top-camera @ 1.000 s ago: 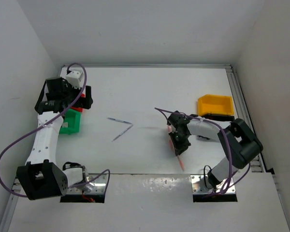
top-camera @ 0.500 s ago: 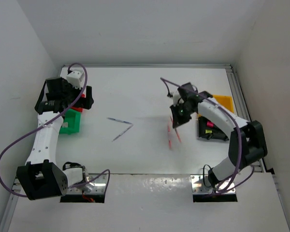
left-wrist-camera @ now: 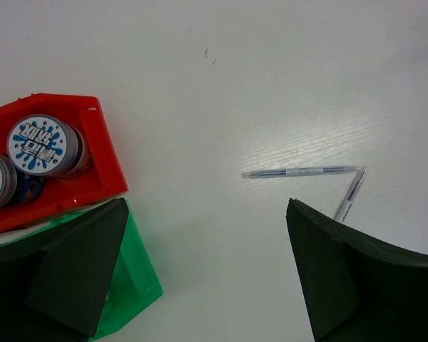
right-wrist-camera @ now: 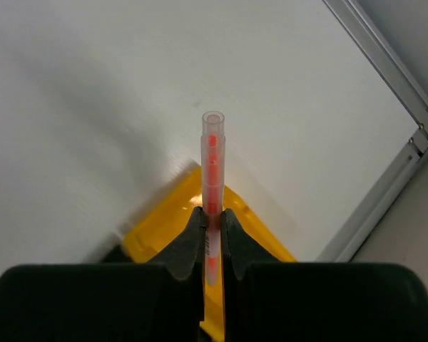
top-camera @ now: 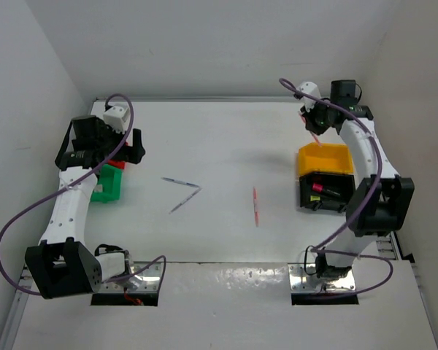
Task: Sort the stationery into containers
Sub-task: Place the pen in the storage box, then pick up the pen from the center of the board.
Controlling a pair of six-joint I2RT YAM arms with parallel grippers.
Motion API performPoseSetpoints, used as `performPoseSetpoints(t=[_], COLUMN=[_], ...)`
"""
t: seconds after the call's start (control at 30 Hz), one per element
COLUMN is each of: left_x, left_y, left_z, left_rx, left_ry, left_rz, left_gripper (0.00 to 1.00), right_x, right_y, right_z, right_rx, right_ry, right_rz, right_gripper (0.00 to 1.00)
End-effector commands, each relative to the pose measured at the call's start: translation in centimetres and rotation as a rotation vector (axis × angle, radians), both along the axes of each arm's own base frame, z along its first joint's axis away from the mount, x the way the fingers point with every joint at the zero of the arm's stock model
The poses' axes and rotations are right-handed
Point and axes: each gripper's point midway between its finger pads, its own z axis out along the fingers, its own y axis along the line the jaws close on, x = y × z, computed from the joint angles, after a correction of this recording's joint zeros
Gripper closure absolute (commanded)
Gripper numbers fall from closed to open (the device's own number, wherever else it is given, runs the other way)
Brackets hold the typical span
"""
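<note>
The held orange pencil (right-wrist-camera: pixel 212 153) is pinched low on its clear barrel by the right gripper (right-wrist-camera: pixel 212 214), whose two fingers are pressed against it from either side. In the right wrist view its long axis runs straight from 6 to 12 o'clock, the open end tilted toward the camera. From the top view it slants roughly from 11 to 5 o'clock, its lower tip over the far rim of the yellow-orange bin (top-camera: pixel 328 160).

The right arm reaches from its base up along the table's right edge, its elbow out at 3 o'clock and its wrist at the far right corner, turned back toward the bin. Just at 6 o'clock of the yellow-orange bin, touching it, sits the black bin (top-camera: pixel 304 193) with a pink highlighter (top-camera: pixel 323 189) inside.

At about 8 o'clock from those bins, well apart, a second orange pencil (top-camera: pixel 255 205) lies flat on the table (top-camera: pixel 219 138), its axis near 12 to 6 o'clock.

Farther toward 9 o'clock, two grey pens (left-wrist-camera: pixel 299 172) (left-wrist-camera: pixel 351 196) lie with their ends meeting in a V.

The left arm rises from its base along the left edge. The left gripper (left-wrist-camera: pixel 207 214) hangs with its fingers spread wide and holds nothing, above the red bin (left-wrist-camera: pixel 103 164), which holds two round lidded tubs, and the green bin (left-wrist-camera: pixel 139 278) beside it.
</note>
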Motion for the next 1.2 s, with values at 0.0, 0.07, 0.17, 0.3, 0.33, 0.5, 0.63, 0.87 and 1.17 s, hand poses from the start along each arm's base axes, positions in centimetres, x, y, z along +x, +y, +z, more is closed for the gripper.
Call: performPoseSetpoints(t=[0.0,0.07,0.17,0.3,0.33,0.5,0.63,0.87,1.17], left_x=[0.4,0.4,0.3,0.2,0.2,0.3,0.6,0.7,0.3], left_y=[-0.4,-0.3,-0.3,0.0,0.1,0.1,0.0,-0.4,0.1], left_z=[0.8,0.7,0.6,0.4,0.3,0.3,0.4,0.5,0.6], left_rx=[0.004,0.006,0.010,0.025,0.027,0.026,0.019,0.000,0.026], left_ry=[-0.046,-0.044,-0.043,-0.038,-0.037,-0.035,-0.031,-0.029,-0.027], left_rz=[-0.012,-0.008,-0.007,0.003,0.005,0.004,0.005,0.006,0.029], left_gripper=[0.00,0.00,0.00,0.00,0.00,0.00,0.00,0.00,0.00], right_x=[3.4,3.7,3.1,1.1,0.8,-1.0,-1.1,-2.7,-14.3], right_y=[-3.6,-5.4,-6.8,-8.1,-8.3,-9.5,-9.2,-0.5,12.9], right_z=[0.1,-0.2,-2.7,-5.9,-6.4,-7.9,-6.3,-1.2,-9.8], right_rx=[-0.111,-0.095,-0.109,-0.099,-0.102,-0.166,-0.103,0.140,0.294], right_ry=[-0.083,-0.078,-0.017,0.049,0.061,0.151,0.213,0.190,0.605], right_rz=[0.083,0.073,0.099,0.117,0.122,0.116,0.067,0.025,-0.066], right_gripper=[1.00,1.00,1.00,1.00,1.00,0.92,0.47,0.45,0.51])
